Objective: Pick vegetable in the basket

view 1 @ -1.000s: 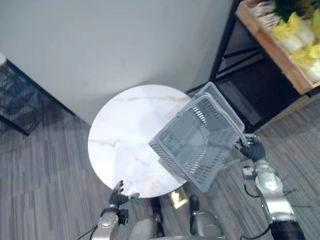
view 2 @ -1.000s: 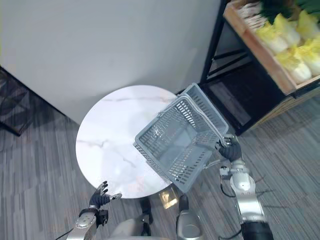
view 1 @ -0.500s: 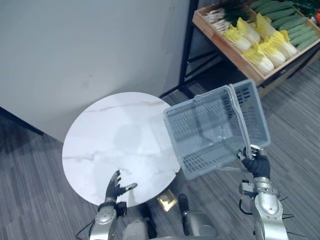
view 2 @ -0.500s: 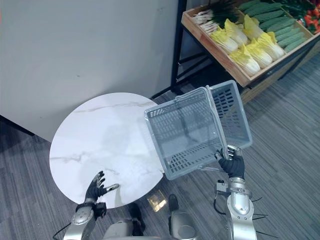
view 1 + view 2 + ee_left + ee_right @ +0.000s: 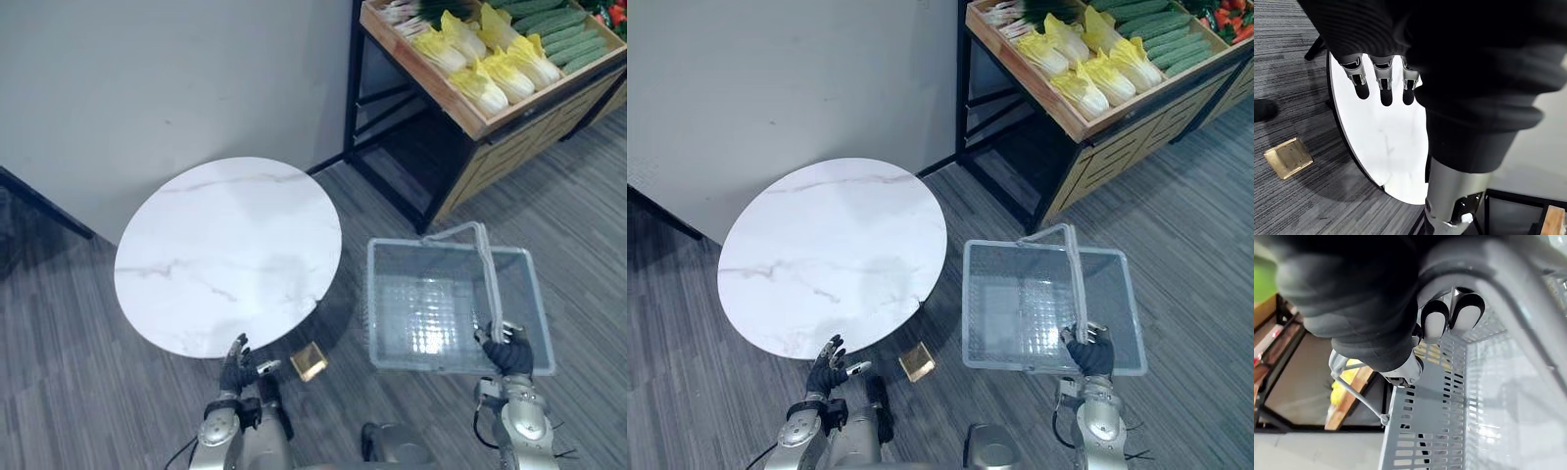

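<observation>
An empty grey plastic basket hangs level over the floor, to the right of the round table. My right hand is shut on its plastic handle at the near side; in the right wrist view the fingers curl round the handle, with the basket wall past them. Yellow cabbages and green cucumbers lie in a wooden crate on a black shelf at the far right. My left hand is open and low, at the table's near edge, its fingers straight.
A round white marble table stands to the left of the basket. A small brass square lies on the grey floor by the table's foot. A white wall runs behind the table, and a dark frame leg shows at the far left.
The camera view has shifted. The basket has swung from a steep tilt beside the table's edge down to level over the floor. My right hand still holds the handle.
</observation>
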{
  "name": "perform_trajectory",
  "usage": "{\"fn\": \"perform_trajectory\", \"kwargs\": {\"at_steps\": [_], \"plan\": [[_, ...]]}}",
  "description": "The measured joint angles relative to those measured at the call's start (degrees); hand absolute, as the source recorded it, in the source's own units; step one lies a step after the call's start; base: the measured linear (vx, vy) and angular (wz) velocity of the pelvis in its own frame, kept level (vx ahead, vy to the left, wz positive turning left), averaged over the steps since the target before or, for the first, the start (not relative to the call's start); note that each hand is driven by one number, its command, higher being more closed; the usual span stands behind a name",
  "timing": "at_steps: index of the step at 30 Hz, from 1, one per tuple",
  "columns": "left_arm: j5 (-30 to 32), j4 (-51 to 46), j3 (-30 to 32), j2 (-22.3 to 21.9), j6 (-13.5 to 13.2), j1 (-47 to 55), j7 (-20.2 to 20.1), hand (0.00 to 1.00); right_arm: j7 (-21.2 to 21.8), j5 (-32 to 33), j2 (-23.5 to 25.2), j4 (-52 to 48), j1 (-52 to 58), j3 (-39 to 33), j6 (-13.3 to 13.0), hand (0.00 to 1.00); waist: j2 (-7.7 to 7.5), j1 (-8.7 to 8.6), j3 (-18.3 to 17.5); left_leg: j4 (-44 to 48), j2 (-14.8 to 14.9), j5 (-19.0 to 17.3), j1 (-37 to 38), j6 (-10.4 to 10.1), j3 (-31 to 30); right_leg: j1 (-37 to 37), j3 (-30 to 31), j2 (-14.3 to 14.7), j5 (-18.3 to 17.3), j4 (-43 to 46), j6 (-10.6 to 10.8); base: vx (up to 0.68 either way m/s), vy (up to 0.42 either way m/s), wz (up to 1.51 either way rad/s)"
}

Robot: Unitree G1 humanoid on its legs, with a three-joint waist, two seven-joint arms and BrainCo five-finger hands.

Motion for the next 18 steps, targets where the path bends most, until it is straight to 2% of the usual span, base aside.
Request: {"fn": "perform_trajectory", "kwargs": {"at_steps": [2,3,4,5,7,10,11,12,13,14,15,18], "plan": [[0.00,-0.04,0.05,-0.18,0.00,-0.09,-0.01,0.00,-0.15,1.20,0.55,-0.02,0.33,-1.58,-0.10,1.00,0.74,-0.38,-0.56,-1.34,0.27,-4.24,4.23,-0.15,0.44,-1.39,0.53,1.11,0.81,0.27,0.28,-0.19,0.068,-0.22],[0.01,-0.01,0.07,-0.41,0.00,-0.50,0.00,0.00,-0.18,1.84,0.95,-0.02,0.62,-2.84,-0.26,1.00,1.21,-0.52,-0.94,-6.13,0.03,-6.09,6.28,-0.28,1.31,-2.45,0.54,1.71,1.10,0.43,0.67,-0.24,0.132,-0.18],[0.04,0.51,0.51,-0.18,0.03,-1.37,0.04,0.00,-0.43,3.09,2.66,0.54,1.13,-4.34,-0.29,1.00,0.04,-0.38,-1.00,-10.32,-0.91,-5.90,8.03,-1.39,3.20,-4.13,1.79,1.36,1.56,0.85,1.51,-0.22,0.093,-0.26],[0.05,0.51,0.51,-0.18,0.04,-1.48,0.16,0.00,-0.51,3.64,2.99,0.54,1.53,-4.45,-0.32,1.00,-0.37,-0.17,-1.17,-10.91,-1.24,-5.67,8.13,-1.72,3.69,-4.32,2.02,1.39,1.93,0.46,1.85,-0.23,0.098,-0.37],[0.14,1.31,0.45,-0.17,0.08,-0.68,0.18,0.00,-0.89,5.28,3.99,0.59,3.39,-4.58,-0.32,1.00,-1.36,-0.67,-1.50,-10.43,-1.48,-5.82,8.47,-1.45,4.74,-4.34,3.44,1.54,3.04,-0.12,2.63,-0.09,0.059,-0.36],[0.57,2.03,0.45,-0.57,0.13,-0.57,0.47,0.00,-0.85,6.05,4.30,0.80,4.53,-4.19,-0.28,1.00,-1.46,-1.48,-1.53,-8.48,-0.66,-6.73,9.86,-1.02,9.43,-4.94,7.65,2.63,4.43,-0.32,3.45,-0.03,0.087,-0.91],[0.66,2.03,0.49,-0.68,0.13,-0.89,1.30,0.00,-0.82,6.40,4.71,0.80,3.81,-2.66,-0.26,1.00,-1.46,-1.54,-1.53,-6.76,1.04,-8.15,10.73,-0.90,14.38,-6.64,11.60,4.24,5.53,-0.25,3.92,-0.06,0.094,-1.29],[0.67,2.03,0.49,-0.62,0.13,-1.05,1.35,0.00,-0.83,6.60,4.84,0.80,3.78,-2.48,-0.26,1.00,-1.50,-1.59,-1.51,-6.67,1.44,-8.33,10.96,-0.87,15.26,-6.96,12.10,4.52,5.60,-0.27,4.00,-0.07,0.078,-1.57],[0.70,2.02,0.42,-0.63,0.12,-1.79,1.43,0.00,-0.84,7.28,5.48,0.79,3.82,-2.19,-0.26,1.00,-1.74,-1.66,-1.35,-6.79,2.18,-8.79,12.16,-0.89,18.72,-7.82,11.18,4.04,5.02,-0.35,3.40,-0.05,0.054,-1.27],[0.71,1.92,-0.05,-0.74,0.11,-2.13,1.48,0.00,-0.83,7.41,5.73,0.82,3.85,-1.96,-0.26,1.00,-2.01,-1.39,-1.13,-7.11,2.56,-9.16,14.26,-1.02,22.38,-8.62,4.69,0.50,4.79,0.32,2.74,-0.03,0.060,-1.46],[0.71,1.91,-0.62,-0.59,0.11,-2.13,1.49,0.00,-0.82,7.41,5.73,0.83,3.98,-1.71,-0.25,1.00,-2.16,-1.29,-1.11,-7.30,2.67,-9.35,15.46,-1.12,24.25,-8.95,1.91,-1.05,4.83,0.78,2.67,0.02,0.054,-1.53],[0.70,1.81,-3.28,0.31,0.11,-2.72,1.38,0.00,-0.73,7.44,5.63,2.27,3.20,0.35,-0.50,1.00,-2.65,-1.73,-1.40,-7.59,3.52,-10.55,20.59,-2.91,33.34,-10.41,-17.31,-10.18,6.15,4.93,0.01,0.10,-0.025,-1.43]]}}
